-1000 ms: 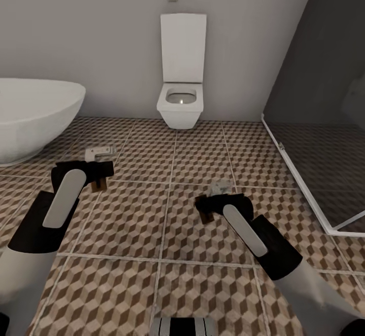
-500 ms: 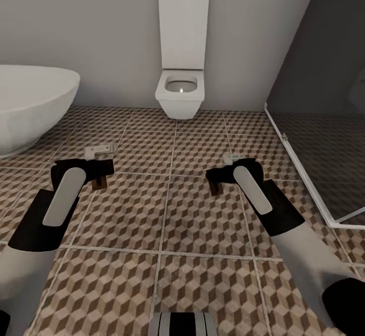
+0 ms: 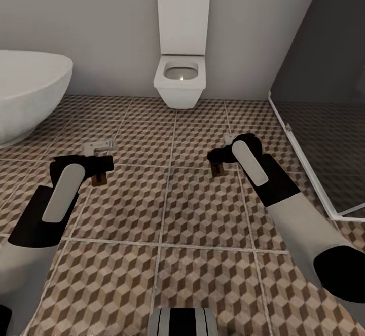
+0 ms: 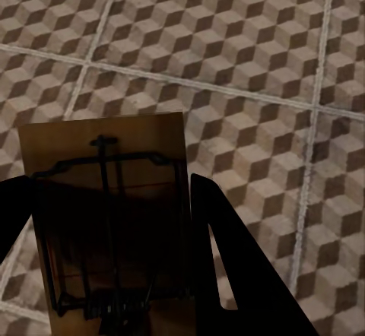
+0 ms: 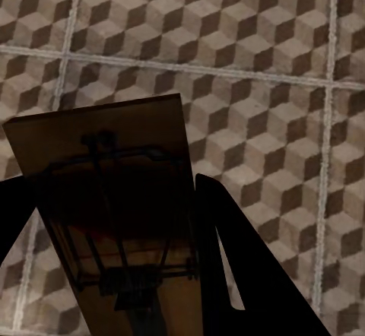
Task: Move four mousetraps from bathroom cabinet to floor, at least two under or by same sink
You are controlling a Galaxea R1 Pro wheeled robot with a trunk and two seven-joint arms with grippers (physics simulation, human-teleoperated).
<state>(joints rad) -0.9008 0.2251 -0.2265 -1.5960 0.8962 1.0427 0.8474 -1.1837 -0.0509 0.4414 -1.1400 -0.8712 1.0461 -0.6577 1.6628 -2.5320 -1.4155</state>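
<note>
In the head view both arms reach forward over the bathroom floor (image 3: 167,214), each carrying a mousetrap. The left gripper (image 3: 96,166), at the left middle of the frame, pinches a mousetrap (image 3: 100,178); a brown corner of the board pokes out below the black fingers. In the left wrist view that board (image 4: 106,199) sits flat between the two dark fingers (image 4: 228,267), its wire frame facing the camera and its far end sticking out past the fingertips, with patterned tile beyond it. Whether it touches the tiles cannot be told.

The right gripper (image 3: 223,156), right of centre in the head view, is likewise clamped on a second mousetrap (image 3: 216,168), whose brown edge shows under the gripper. The right wrist view shows this board (image 5: 114,199) slightly skewed between the fingers (image 5: 236,267), wire parts up.

No third mousetrap is seen on the floor. A white toilet (image 3: 180,80) stands against the back wall at top centre, a white bathtub (image 3: 25,92) curves in at the upper left, and a glass shower enclosure (image 3: 314,138) fills the right edge.
</note>
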